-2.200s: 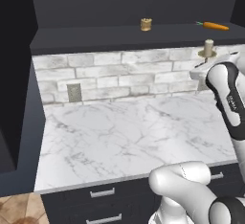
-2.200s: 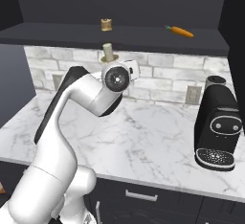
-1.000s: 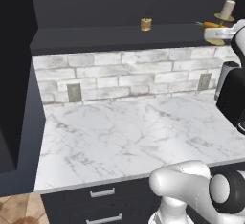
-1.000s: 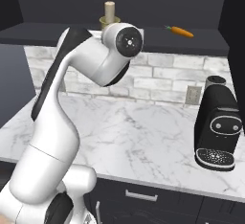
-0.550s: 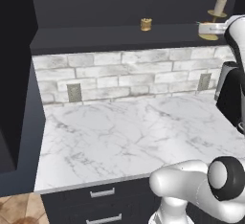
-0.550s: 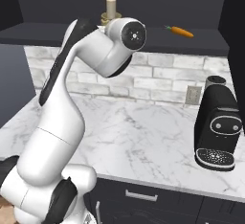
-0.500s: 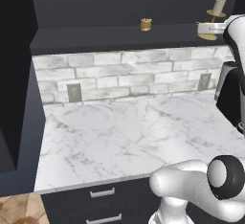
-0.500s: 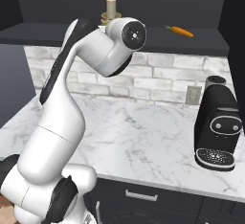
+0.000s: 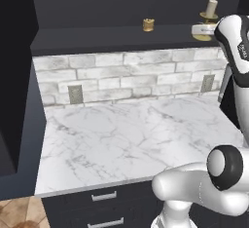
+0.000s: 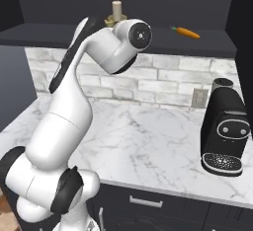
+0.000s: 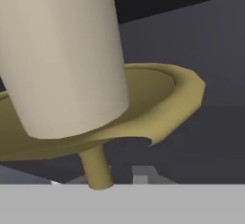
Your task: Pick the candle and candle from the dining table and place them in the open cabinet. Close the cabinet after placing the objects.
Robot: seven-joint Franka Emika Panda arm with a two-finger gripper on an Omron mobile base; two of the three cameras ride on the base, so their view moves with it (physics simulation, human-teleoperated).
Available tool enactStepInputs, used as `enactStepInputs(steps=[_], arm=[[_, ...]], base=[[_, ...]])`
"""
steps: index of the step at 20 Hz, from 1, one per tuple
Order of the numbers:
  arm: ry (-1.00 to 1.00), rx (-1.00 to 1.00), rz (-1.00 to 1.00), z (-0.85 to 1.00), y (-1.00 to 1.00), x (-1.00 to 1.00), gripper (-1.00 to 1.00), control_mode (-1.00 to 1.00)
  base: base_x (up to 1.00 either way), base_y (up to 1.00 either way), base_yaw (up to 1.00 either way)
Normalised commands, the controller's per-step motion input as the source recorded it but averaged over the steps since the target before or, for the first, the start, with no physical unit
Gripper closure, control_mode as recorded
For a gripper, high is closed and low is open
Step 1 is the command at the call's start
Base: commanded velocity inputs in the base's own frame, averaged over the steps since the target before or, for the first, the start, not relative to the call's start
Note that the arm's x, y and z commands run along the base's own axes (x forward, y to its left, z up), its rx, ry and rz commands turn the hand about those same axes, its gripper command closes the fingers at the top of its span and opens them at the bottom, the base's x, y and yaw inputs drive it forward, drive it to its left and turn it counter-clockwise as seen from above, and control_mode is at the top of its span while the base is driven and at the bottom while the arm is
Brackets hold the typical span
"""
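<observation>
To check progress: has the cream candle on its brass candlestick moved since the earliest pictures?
Yes. The cream candle has risen from beside the brick backsplash to shelf height, right of the short candle.

Orange carrot (image 10: 186, 32) — cabinet shelf; black coffee machine (image 10: 225, 128) — marble counter (image 9: 131, 139)

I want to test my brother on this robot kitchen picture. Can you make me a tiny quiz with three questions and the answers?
1. True or false: the orange carrot lies on the cabinet shelf.
2. What is the end effector holding? A) cream candle on a brass candlestick B) apple C) mug
3. Fill in: the black ____ stands on the marble counter.

Key: 1 true; 2 A; 3 coffee machine.
</observation>
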Motion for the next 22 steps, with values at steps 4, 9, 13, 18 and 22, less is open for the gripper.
enactStepInputs(steps=[4,9,13,18,22], arm=[[0.07,0.00,0.00,-0.06,0.00,0.53,1.00,-1.00],[0.05,0.00,0.03,-0.05,-0.05,0.55,1.00,-1.00],[0.00,0.01,0.06,-0.14,-0.05,0.48,1.00,-1.00],[0.00,0.02,0.07,-0.14,-0.06,0.39,1.00,-1.00],[0.00,0.00,0.06,-0.05,-0.06,0.39,1.00,-1.00]], base=[[0.00,0.00,0.00],[0.00,0.00,0.00],[0.00,0.00,0.00],[0.00,0.00,0.00],[0.00,0.00,0.00]])
